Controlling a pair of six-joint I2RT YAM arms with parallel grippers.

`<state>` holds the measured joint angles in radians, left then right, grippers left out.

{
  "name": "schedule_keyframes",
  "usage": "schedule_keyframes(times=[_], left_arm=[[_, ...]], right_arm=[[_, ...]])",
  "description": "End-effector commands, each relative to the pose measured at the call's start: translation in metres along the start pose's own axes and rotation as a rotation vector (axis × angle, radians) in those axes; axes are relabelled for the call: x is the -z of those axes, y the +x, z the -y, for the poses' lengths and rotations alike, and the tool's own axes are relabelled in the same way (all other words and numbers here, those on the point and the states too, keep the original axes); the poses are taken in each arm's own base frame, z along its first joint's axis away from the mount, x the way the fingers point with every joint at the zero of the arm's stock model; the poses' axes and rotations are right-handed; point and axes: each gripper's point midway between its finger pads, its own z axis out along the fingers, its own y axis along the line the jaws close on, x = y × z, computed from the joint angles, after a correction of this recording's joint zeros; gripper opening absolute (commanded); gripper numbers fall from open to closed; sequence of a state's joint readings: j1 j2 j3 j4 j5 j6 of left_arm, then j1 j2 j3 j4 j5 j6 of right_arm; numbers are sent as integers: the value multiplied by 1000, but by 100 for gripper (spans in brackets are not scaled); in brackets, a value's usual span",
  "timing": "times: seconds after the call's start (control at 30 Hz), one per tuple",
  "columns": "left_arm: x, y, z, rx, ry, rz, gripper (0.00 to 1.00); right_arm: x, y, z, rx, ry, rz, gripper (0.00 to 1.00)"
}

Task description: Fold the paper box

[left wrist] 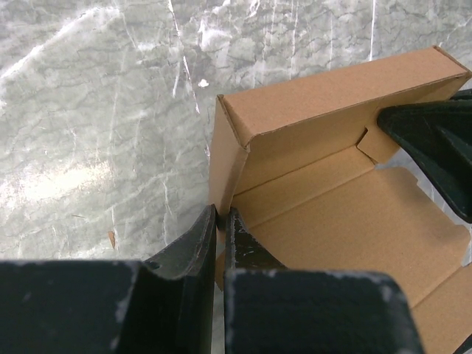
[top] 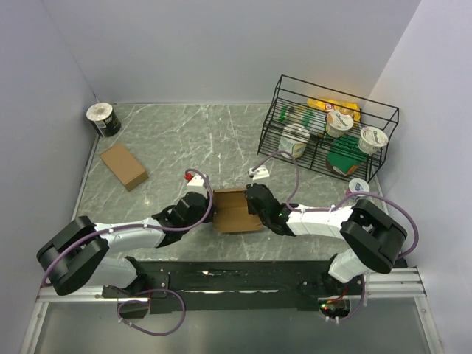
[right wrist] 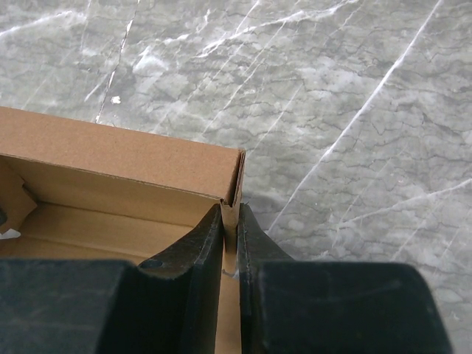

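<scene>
The half-folded plain brown cardboard box [top: 237,212] sits central on the grey marble table [top: 177,140]. The left gripper [left wrist: 220,223] pinches its left wall, jaws almost closed; the right gripper [right wrist: 231,221] likewise pinches its right wall. Best hold both walls upright, squeezing gently.

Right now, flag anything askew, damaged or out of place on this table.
One small cup sits on the table outside the wire rack that holds the others. The paper box looks undamaged.
</scene>
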<state>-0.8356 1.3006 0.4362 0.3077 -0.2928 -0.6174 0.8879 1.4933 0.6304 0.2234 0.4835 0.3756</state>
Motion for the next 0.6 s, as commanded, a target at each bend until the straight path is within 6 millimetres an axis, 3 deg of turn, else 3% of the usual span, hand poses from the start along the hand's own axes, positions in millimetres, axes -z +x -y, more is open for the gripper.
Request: schedule_keyframes(times=[0.0,0.33,0.57], left_arm=[[0,-15,-17,2,-87,50,1],[1,-25,-29,28,-97,68,1],[1,-27,-34,34,-98,77,1]], right_arm=[[7,18,59,132,249,-53,0],[21,20,64,159,277,-78,0],[38,11,69,109,270,-62,0]])
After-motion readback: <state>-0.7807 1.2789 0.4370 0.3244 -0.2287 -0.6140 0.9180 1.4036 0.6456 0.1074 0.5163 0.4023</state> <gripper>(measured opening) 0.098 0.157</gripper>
